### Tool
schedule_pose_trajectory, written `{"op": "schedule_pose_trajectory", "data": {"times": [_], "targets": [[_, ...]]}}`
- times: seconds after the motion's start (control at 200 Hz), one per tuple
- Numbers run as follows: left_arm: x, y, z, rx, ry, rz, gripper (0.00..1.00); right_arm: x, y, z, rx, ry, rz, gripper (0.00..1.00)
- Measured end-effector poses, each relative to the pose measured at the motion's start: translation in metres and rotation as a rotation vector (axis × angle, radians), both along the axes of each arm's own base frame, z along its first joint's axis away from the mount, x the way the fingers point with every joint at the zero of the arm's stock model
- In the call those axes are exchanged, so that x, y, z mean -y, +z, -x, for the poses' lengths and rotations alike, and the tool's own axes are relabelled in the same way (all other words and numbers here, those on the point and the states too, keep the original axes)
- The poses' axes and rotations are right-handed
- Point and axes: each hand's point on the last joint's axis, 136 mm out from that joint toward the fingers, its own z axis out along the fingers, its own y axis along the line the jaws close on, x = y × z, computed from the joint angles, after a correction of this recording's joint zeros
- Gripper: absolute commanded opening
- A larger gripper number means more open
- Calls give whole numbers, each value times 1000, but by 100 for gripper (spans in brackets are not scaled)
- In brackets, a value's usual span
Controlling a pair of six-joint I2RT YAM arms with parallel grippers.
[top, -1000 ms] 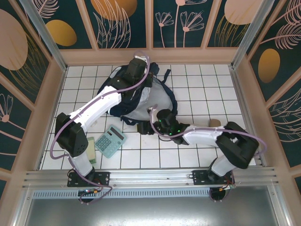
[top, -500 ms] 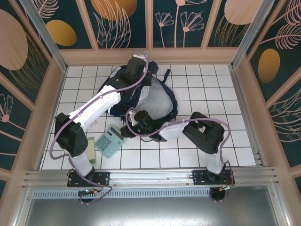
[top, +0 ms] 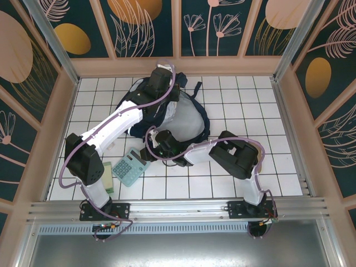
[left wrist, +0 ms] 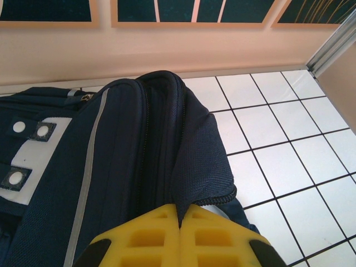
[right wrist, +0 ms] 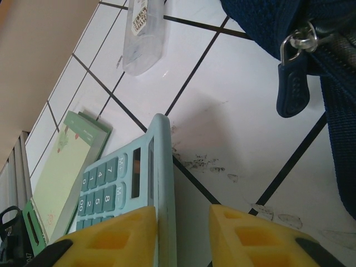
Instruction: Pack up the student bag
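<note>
Lying at the far middle of the white tiled counter [top: 233, 94], the navy student bag [top: 189, 119] has the fabric edge beside its zip pinched by the left jaws, which are closed tight on it. The right jaws sit low just in front of the bag, parted, with one edge of a teal calculator [right wrist: 103, 194] between them. A green notepad [right wrist: 61, 161] lies just beside the calculator.

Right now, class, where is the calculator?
In the top view the calculator lies on the near-left tiles, between the green notepad and the bag; the open right gripper straddles its edge.
</note>
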Motion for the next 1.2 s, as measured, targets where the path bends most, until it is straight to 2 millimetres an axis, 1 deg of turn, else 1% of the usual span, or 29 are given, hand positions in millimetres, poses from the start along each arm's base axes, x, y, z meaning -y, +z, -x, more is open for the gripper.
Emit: {"op": "schedule_pose_trajectory", "data": {"times": [0.571,0.771,0.831,0.911,0.971,1.056,1.116,1.201], "targets": [[0,0,0,-1,-3,1,1,-5,-2,-1,-3,6,-10,29],[0,0,0,-4,-7,5,1,-6,-1,-1,-5,11,-13,20],[0,0,0,-5,-8,6,2,-6,-1,-1,-4,11,-14,15],[0,0,0,-5,-10,7,2,-7,-1,-1,-6,10,-17,14],[0,0,0,-5,-10,7,2,-7,0,-1,-3,10,-21,11],[0,0,0,-5,-10,7,2,-7,2,-1,-3,9,-24,10],[0,0,0,-5,-9,7,2,-5,3,0,-6,5,-24,8],[0,0,-1,-5,-9,7,2,4,4,2,-15,-6,-21,7]]}}
